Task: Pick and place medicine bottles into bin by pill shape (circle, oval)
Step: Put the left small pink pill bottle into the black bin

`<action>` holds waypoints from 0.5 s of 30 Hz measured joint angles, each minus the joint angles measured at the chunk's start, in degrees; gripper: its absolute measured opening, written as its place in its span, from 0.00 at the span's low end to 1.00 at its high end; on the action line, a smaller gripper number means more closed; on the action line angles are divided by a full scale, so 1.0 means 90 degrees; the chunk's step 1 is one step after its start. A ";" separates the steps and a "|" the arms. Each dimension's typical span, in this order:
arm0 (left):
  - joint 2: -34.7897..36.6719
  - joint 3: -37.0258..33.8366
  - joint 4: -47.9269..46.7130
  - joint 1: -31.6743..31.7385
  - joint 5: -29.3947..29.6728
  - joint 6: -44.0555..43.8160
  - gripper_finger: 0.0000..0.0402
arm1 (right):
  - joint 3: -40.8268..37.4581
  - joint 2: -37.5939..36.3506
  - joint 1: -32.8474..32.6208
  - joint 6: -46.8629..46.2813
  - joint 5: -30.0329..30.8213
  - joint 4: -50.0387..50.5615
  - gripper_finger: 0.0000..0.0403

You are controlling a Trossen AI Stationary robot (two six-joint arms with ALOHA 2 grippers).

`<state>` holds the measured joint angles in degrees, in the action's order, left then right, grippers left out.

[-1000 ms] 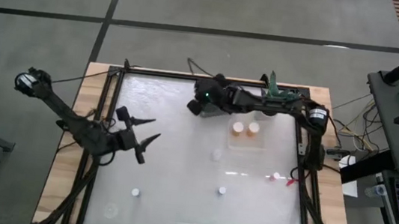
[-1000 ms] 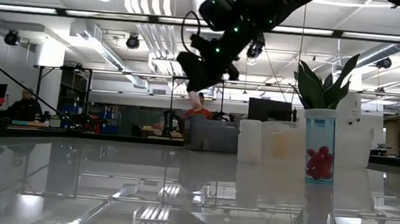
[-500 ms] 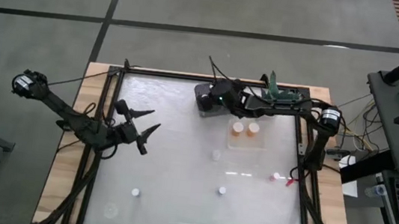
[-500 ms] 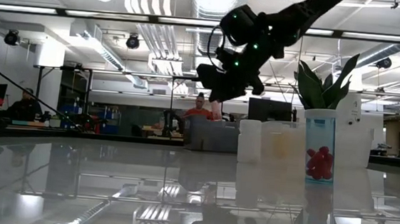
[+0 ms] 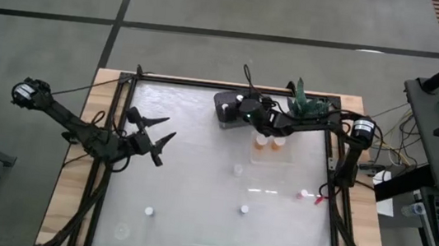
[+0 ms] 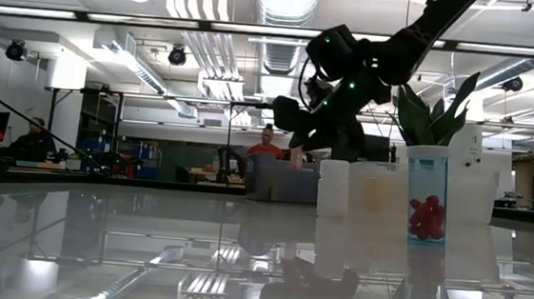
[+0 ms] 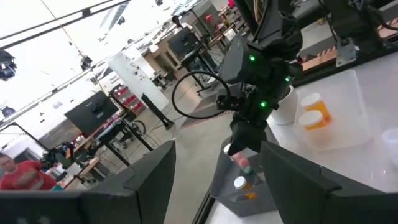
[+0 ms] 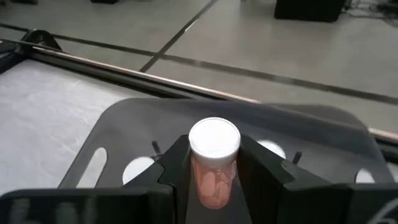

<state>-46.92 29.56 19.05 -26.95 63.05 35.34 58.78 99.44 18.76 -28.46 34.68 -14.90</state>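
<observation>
1. Right wrist view: the right gripper (image 8: 213, 177) is clenched on an orange medicine bottle (image 8: 212, 174) with a white cap, held upright between the two dark fingers (image 8: 176, 168). Directly beyond it lies the dark grey bin (image 8: 124, 118), with white caps of bottles already inside.
2. High view: right gripper (image 5: 247, 112) sits over the dark bin (image 5: 226, 106) at the far edge of the table (image 5: 196, 186), just beside the green potted plant (image 5: 304, 104).
3. A clear tray (image 5: 270, 154) near the bin holds two orange bottles (image 5: 261, 142). Loose white bottles stand apart on the table: one mid-table (image 5: 238, 170), one nearer (image 5: 244, 210), one toward the left front (image 5: 149, 211), and one by the right rail (image 5: 303, 194).
4. Left gripper (image 5: 161, 144) hangs with jaws spread and empty over the table's left side, well apart from any bottle.
5. Judgement: placing step, bottle not yet let go.
6. Risk: release from height could tip the bottle onto those already in the bin, or bounce it out over the rim.
7. Risk: pill shape is not readable through the orange wall here, so a wrong-bin sort cannot be ruled out.
8. Risk: withdrawing toward the tray could clip the plant or the two upright bottles.
</observation>
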 joint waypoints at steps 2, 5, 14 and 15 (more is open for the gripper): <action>0.0002 0.0000 -0.0003 0.0002 -0.0001 0.0015 0.55 | -0.0061 0.0000 -0.0003 -0.0141 -0.0003 -0.0079 0.26; 0.0002 0.0000 -0.0001 0.0000 0.0000 0.0064 0.55 | -0.0099 0.0000 -0.0015 -0.0185 -0.0002 -0.0104 0.26; 0.0005 0.0000 0.0005 -0.0001 0.0000 0.0121 0.55 | -0.0104 0.0038 -0.0117 -0.0069 0.0000 -0.0416 0.26; 0.0005 0.0000 0.0005 -0.0001 0.0000 0.0121 0.55 | -0.0104 0.0077 -0.0115 -0.0055 0.0001 -0.0492 0.26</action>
<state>-46.87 29.56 19.09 -26.96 63.05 36.42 57.84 100.13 17.73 -28.95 34.68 -19.32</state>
